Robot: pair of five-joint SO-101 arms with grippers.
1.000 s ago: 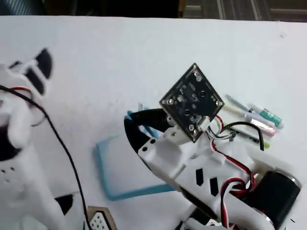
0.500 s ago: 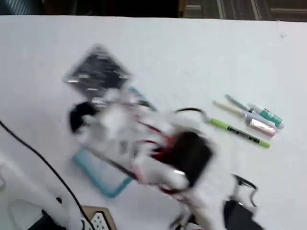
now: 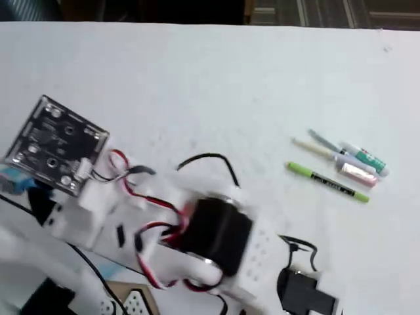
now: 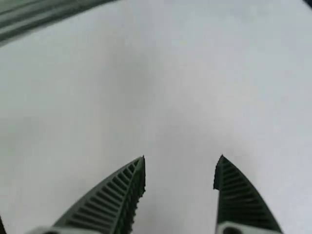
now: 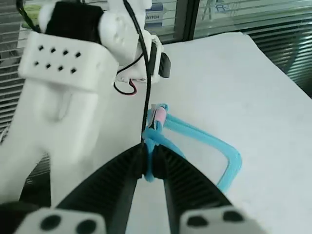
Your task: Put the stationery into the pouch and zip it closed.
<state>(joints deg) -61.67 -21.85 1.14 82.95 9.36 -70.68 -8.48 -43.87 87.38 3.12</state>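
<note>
fingers (image 5: 117, 181) pinch pouch (image 5: 236, 158) in right wrist view

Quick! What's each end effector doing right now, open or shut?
Left end effector: open, holding nothing.
Right end effector: closed on the pouch edge.

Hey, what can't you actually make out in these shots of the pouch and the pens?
High view: pouch mostly hidden under an arm.
Right wrist view: right gripper covers the pouch's pinched edge; zip open or closed, unclear.
High view: stationery beside the green pen overlaps, too small to count.
</note>
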